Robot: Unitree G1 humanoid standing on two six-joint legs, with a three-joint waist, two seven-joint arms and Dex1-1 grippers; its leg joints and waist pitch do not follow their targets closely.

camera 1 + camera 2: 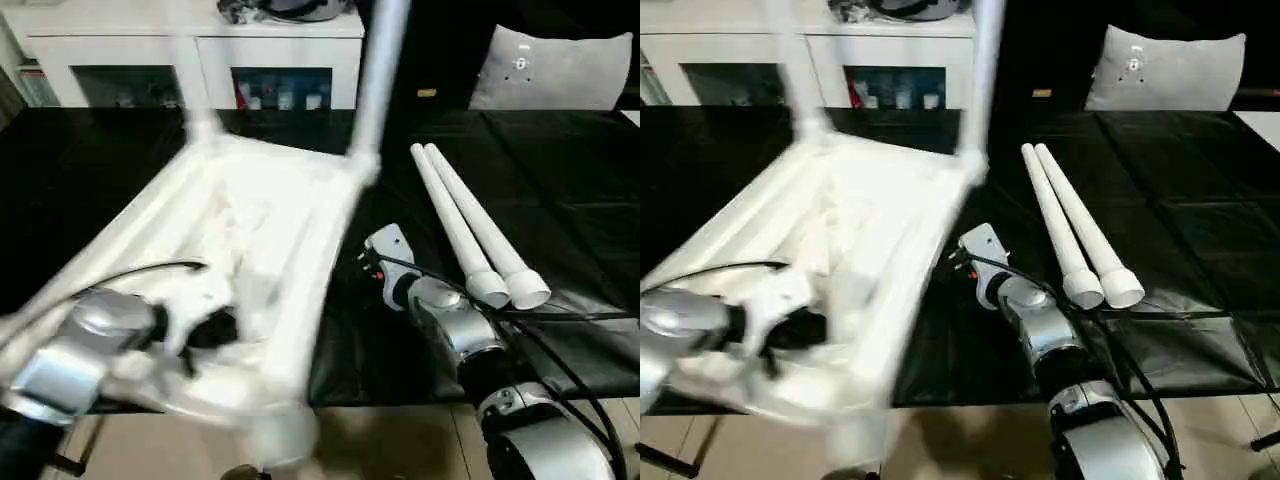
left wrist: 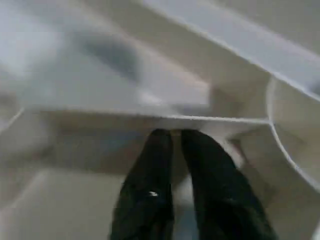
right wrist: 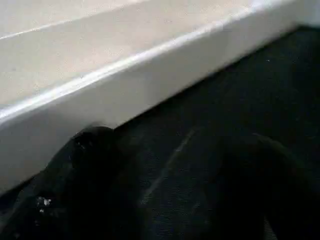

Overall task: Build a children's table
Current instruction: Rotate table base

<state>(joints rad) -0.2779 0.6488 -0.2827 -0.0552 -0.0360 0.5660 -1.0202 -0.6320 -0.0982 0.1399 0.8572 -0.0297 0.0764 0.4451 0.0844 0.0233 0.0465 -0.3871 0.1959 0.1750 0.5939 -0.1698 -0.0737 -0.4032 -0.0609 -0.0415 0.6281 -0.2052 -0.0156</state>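
Inside the ribbed underside: left gripper (image 2: 176, 150) pinched narrow on a thin rib of the upturned white plastic table top (image 1: 250, 240).
Right gripper (image 3: 165, 190) gaped wide, empty, beside the rim; two loose tapered white legs (image 1: 470, 225) lay near on black cloth (image 1: 560, 200). Might slip off that thin rib, dropping the top.

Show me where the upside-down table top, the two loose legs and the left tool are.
table top (image 1: 300, 260), left eye view, on its right side rail
loose legs (image 1: 470, 225), left eye view, mid shafts
left tool (image 2: 176, 150), left wrist view, between the black fingertips
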